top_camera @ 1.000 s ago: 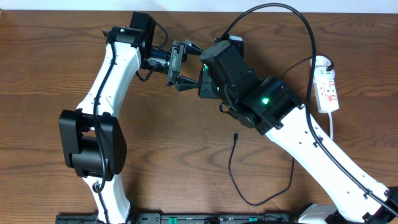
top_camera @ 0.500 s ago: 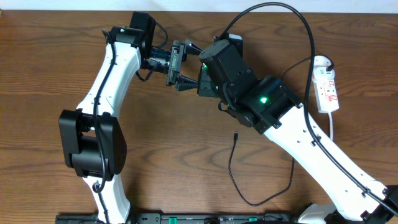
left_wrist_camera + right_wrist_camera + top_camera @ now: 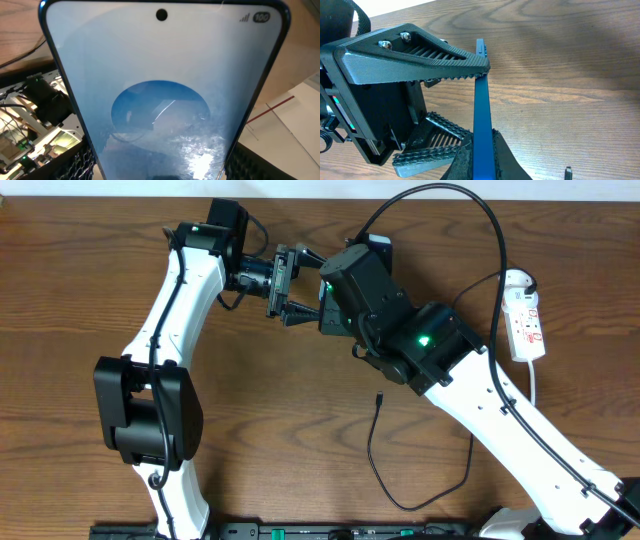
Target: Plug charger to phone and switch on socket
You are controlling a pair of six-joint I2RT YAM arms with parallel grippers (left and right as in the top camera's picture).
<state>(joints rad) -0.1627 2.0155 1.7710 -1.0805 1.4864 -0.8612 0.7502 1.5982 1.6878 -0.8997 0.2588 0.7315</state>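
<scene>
The table is dark brown wood with a strong grain. Beyond it, my left wrist camera catches lit circuit boards low on the left. On the right it shows a pale wall and a white ceiling crossed by a thin red line.

My two arms meet near the back centre of the table. In front of that meeting point the charger lies loose on the wood. Its small black plug tip points toward the back and touches nothing, and its cable loops toward the front edge, then runs up under my right arm. At the far right the socket lies lengthwise, with its white cord trailing toward the front. From overhead my right arm covers the spot where the grippers meet, so only the wrist views show the grip.

The phone is held between both grippers, well apart from the charger tip, and its blue screen fills my left wrist view. My left gripper is spread wide across the phone's width — the upper of its toothed fingers touches the phone's edge. My right gripper is pressed almost together, its fingertips pinching the thin phone by its two faces.
</scene>
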